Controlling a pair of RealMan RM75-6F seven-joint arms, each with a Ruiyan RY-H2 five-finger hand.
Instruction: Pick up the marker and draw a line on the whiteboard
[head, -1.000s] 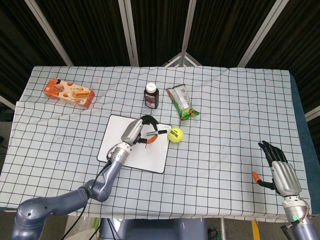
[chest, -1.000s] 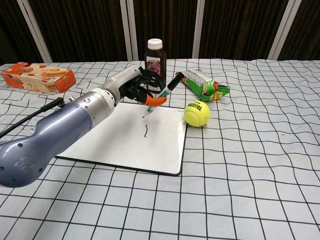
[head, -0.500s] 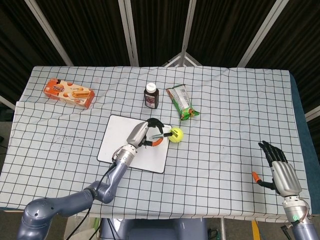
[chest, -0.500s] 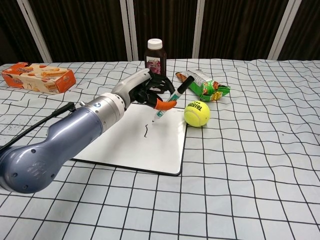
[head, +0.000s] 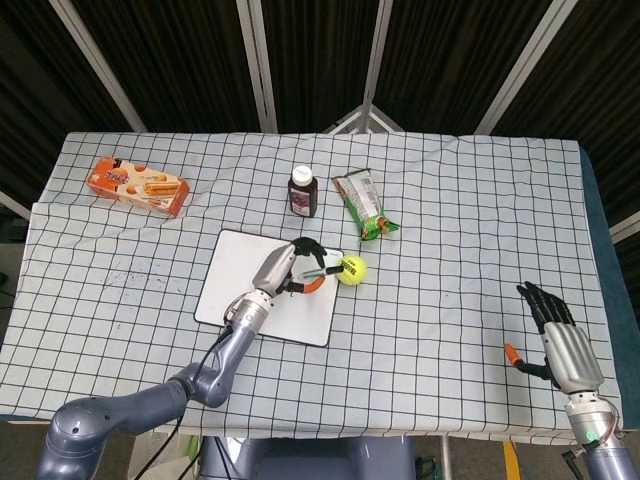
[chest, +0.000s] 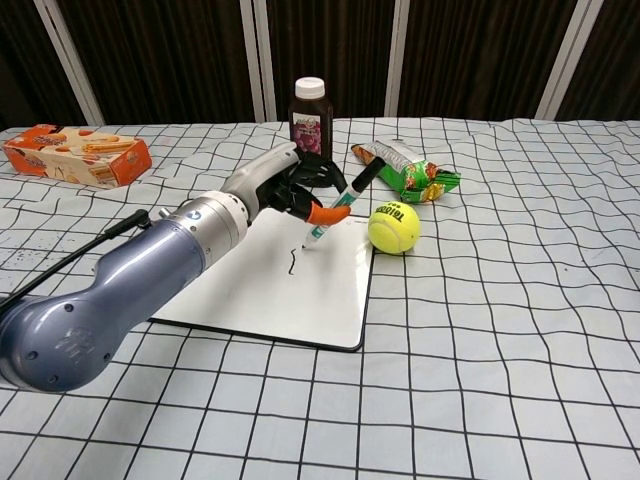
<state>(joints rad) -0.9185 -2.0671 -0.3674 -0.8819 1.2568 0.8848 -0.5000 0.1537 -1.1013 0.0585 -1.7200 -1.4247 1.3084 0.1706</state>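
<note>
Gripping slim green-barrelled black-capped marker (chest: 338, 210) in left hand (chest: 290, 185), tilted, tip just above flat white black-edged whiteboard (chest: 250, 285) beside short dark squiggle (chest: 291, 262). Fuzzy yellow tennis ball (chest: 394, 227) just beside board's far corner. Right hand (head: 562, 343) well apart near table edge, fingers spread, nothing held.

whiteboard (chest: 240, 285): on the table (chest: 520, 330), near its middle, towards the left.
left hand (chest: 285, 185): over the far right part of the whiteboard, holding the marker (chest: 337, 208) tilted, tip down at the board.
ball (chest: 394, 227): on the table just right of the whiteboard's far right corner.
bottle (chest: 311, 116): upright behind the whiteboard.
snack bag (chest: 405, 168): right of the bottle, behind the ball.
box (chest: 78, 155): far left of the table, well apart from the whiteboard.
right hand (head: 560, 340): near the table's front right corner, well apart from everything else.
</note>
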